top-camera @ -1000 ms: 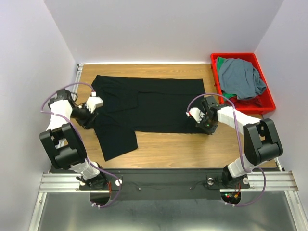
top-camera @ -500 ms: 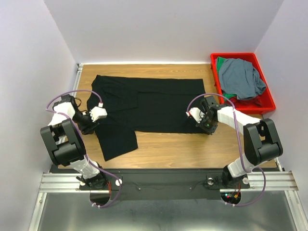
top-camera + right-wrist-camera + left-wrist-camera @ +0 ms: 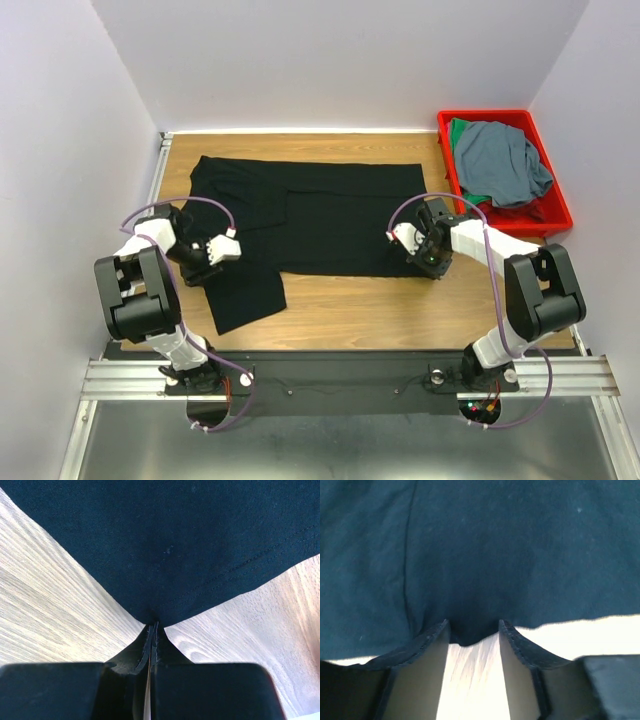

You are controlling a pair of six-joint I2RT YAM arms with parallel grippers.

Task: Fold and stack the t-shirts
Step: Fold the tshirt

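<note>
Clamped right gripper [image 3: 152, 625] on black t-shirt's [image 3: 330, 205] four-o'clock corner, hung left gripper [image 3: 474, 626], jaws apart, at its eight-o'clock edge.

wooden table [image 3: 350, 310], two things on it
big black t-shirt [image 3: 330, 215] spread flat over the far half, one sleeve flopped toward the near side; red bin [image 3: 545, 218] at the far right corner.

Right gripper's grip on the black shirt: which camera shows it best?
Right wrist view: the right gripper has its fingers shut on a hemmed corner of the black t-shirt. Top external shows only the arm covering that corner; left wrist shows none of it.
</note>
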